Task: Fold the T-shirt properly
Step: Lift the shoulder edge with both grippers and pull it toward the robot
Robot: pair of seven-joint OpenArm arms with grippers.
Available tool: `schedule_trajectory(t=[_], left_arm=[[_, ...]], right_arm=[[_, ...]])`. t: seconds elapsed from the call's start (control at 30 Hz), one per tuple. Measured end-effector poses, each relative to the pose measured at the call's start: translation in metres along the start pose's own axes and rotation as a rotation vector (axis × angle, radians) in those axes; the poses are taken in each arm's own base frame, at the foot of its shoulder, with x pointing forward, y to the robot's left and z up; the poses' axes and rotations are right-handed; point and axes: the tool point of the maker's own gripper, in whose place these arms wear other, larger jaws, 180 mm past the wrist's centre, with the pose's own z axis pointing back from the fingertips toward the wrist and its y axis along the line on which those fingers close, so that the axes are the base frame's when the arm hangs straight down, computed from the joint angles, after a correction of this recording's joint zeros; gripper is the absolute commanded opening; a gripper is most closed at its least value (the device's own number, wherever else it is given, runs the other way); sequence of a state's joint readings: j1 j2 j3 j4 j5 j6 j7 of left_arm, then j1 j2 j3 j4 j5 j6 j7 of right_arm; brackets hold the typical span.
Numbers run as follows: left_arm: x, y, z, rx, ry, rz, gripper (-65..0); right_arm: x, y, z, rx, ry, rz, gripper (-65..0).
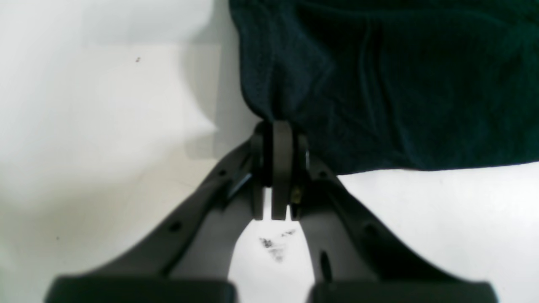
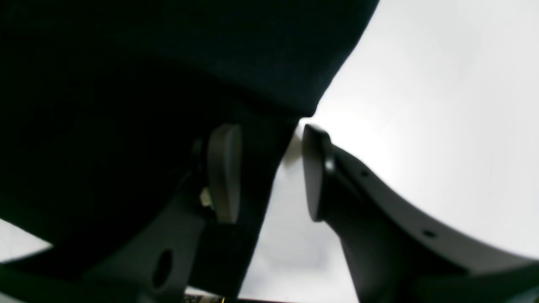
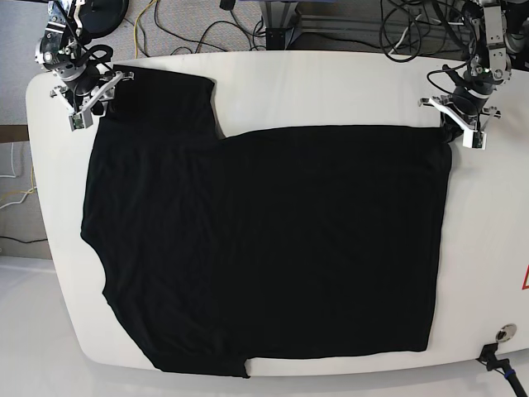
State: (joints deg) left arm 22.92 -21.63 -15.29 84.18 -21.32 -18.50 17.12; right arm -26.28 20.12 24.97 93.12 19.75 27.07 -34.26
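Observation:
The black T-shirt [image 3: 264, 248] lies spread flat on the white table [image 3: 488, 248], with no print showing. My left gripper [image 3: 457, 126] sits at the shirt's far right corner. In the left wrist view, my left gripper [image 1: 280, 128] is shut on that corner of the T-shirt [image 1: 400, 84], pinching the cloth edge. My right gripper [image 3: 87, 99] is at the far left corner, over the sleeve. In the right wrist view, my right gripper [image 2: 269, 151] has its pads [image 2: 225, 172] apart. An edge of the T-shirt [image 2: 168, 63] lies loose between them.
Cables [image 3: 248, 25] run behind the table's far edge. A red mark [image 3: 524, 277] sits at the right rim and a small round fitting [image 3: 504, 333] near the front right corner. A dark smudge [image 1: 273, 248] marks the table under my left gripper.

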Motion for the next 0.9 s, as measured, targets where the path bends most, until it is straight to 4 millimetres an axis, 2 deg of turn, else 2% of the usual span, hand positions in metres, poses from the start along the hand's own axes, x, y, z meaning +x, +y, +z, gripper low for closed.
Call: schedule_trajectory(t=[0.07, 0.23, 0.4, 0.5, 0.67, 0.77, 0.8, 0.83, 0.9], left_arm=[[-0.001, 0.000, 0.000, 0.000, 0.001, 0.000, -65.0], [0.000, 0.000, 0.000, -0.001, 0.003, -0.002, -65.0], [-0.001, -0.002, 0.004, -0.002, 0.017, -0.009, -65.0], [-0.006, -0.006, 0.011, -0.013, 0.040, -0.024, -65.0], [-0.014, -0.010, 0.024, -0.021, 0.067, -0.046, -65.0], [-0.018, -0.012, 0.031, -0.025, 0.093, -0.068, -65.0], [-0.015, -0.014, 0.033, -0.032, 0.086, -0.076, -65.0], [-0.014, -0.015, 0.035, -0.033, 0.088, -0.084, -65.0], [-0.012, -0.016, 0.041, -0.030, 0.086, -0.094, -65.0]], right_arm=[[0.001, 0.002, 0.000, 0.004, 0.003, 0.019, -47.5], [0.004, 0.007, -0.002, 0.008, 0.004, 0.050, -65.0], [0.004, 0.008, 0.001, 0.037, -0.001, 0.049, -65.0], [-0.006, 0.008, 0.010, 0.048, 0.050, 0.070, -65.0], [-0.029, -0.003, 0.037, 0.013, 0.140, 0.092, -65.0], [-0.021, -0.005, 0.054, 0.003, 0.120, 0.126, -65.0], [-0.025, -0.005, 0.057, 0.004, 0.129, 0.127, -65.0], [-0.017, -0.007, 0.066, -0.012, 0.109, 0.152, -65.0], [-0.022, -0.006, 0.074, -0.023, 0.128, 0.162, -65.0]])
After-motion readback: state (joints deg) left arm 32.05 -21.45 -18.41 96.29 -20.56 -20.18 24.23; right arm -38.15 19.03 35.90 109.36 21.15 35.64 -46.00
